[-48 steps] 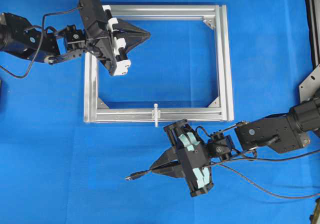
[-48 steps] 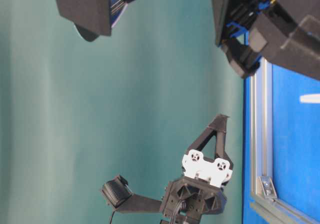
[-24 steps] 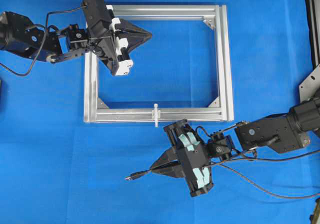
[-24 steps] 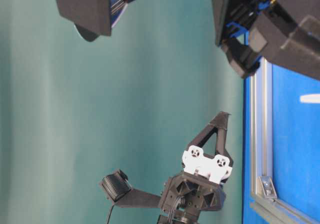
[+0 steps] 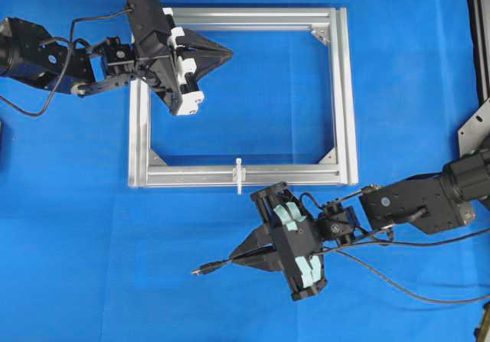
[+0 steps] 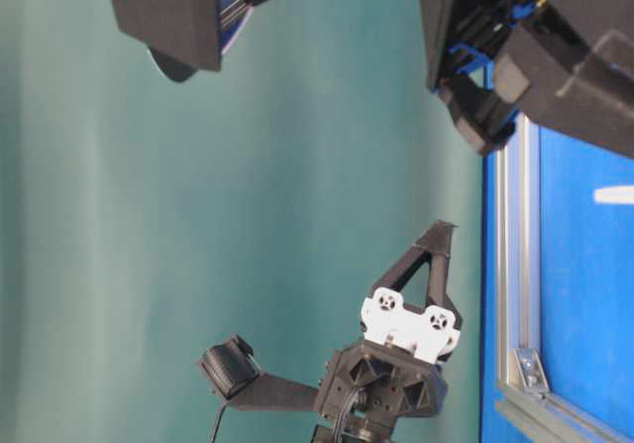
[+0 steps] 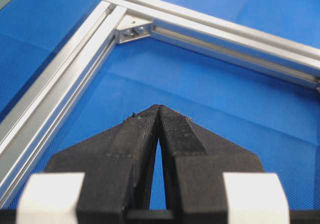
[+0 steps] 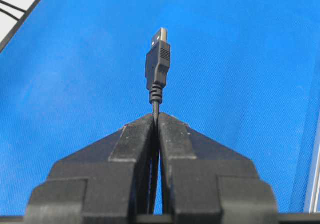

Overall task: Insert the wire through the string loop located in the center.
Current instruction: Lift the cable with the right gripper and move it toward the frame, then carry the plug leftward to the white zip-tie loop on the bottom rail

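The wire [image 5: 213, 265] is a thin dark cable with a USB plug [image 8: 158, 63] at its end. My right gripper [image 5: 232, 259] is shut on the wire just behind the plug, which sticks out leftward over the blue mat, below and left of the string loop [image 5: 239, 175]. That tiny white loop stands on the near bar of the silver frame [image 5: 341, 97], at its middle. My left gripper [image 5: 229, 51] is shut with nothing in it, hovering inside the frame's upper left corner; its fingertips [image 7: 159, 108] meet in the left wrist view [image 7: 159, 107].
The wire's slack trails right across the mat [image 5: 406, 290] under the right arm [image 5: 413, 203]. A corner bracket [image 7: 134, 29] lies ahead of the left gripper. Dark equipment stands at the right edge [image 5: 479, 36].
The left arm shifted slightly early on, then held still. The right gripper and the wire have not moved.
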You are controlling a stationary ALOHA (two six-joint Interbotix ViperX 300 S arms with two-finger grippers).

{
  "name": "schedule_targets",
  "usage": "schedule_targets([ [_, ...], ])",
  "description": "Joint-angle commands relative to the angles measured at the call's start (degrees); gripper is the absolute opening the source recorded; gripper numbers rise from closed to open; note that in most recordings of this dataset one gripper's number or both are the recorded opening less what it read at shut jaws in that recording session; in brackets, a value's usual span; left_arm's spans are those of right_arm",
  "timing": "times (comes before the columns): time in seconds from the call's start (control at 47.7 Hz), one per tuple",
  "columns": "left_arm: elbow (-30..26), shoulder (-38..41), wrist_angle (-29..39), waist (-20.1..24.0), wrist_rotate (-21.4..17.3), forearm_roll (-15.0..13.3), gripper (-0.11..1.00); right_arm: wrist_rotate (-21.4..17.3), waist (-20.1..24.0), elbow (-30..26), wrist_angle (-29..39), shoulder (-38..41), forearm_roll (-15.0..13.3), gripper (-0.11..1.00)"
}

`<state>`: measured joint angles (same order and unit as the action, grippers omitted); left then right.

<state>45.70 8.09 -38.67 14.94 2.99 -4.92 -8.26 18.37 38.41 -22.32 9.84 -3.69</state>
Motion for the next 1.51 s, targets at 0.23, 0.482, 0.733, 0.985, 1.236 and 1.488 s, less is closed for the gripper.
schedule_targets([
  [0.23, -0.7, -1.4, -0.3, -0.1, -0.1, 0.2, 0.0, 0.0, 0.2, 5.4, -2.9, -5.3, 0.1, -0.02],
  [0.482, -0.5, -1.5, -0.3, -0.1, -0.5, 0.2, 0.0, 0.0, 0.1, 13.1, -3.0, -10.2, 0.1, -0.02],
  [0.733, -0.5, -1.5, -0.3, -0.1, -0.6, 0.2, 0.0, 0.0, -0.3, 15.9, -2.6, -12.1, 2.5, -0.02],
  [0.985, -0.4, -1.5, -0.3, -0.1, -0.6, 0.2, 0.0, 0.2, -1.4, 15.8, -3.0, -12.0, 2.5, -0.02],
  [1.236, -0.2, -1.6, -0.3, -0.1, -0.4, 0.2, 0.0, 0.4, -6.2, 16.2, -2.6, -12.1, 2.5, -0.02],
  [1.488, 0.0, -1.6, -0.3, -0.1, -0.4, 0.2, 0.0, 0.5, -10.5, 17.6, -2.9, -13.2, 2.5, -0.02],
])
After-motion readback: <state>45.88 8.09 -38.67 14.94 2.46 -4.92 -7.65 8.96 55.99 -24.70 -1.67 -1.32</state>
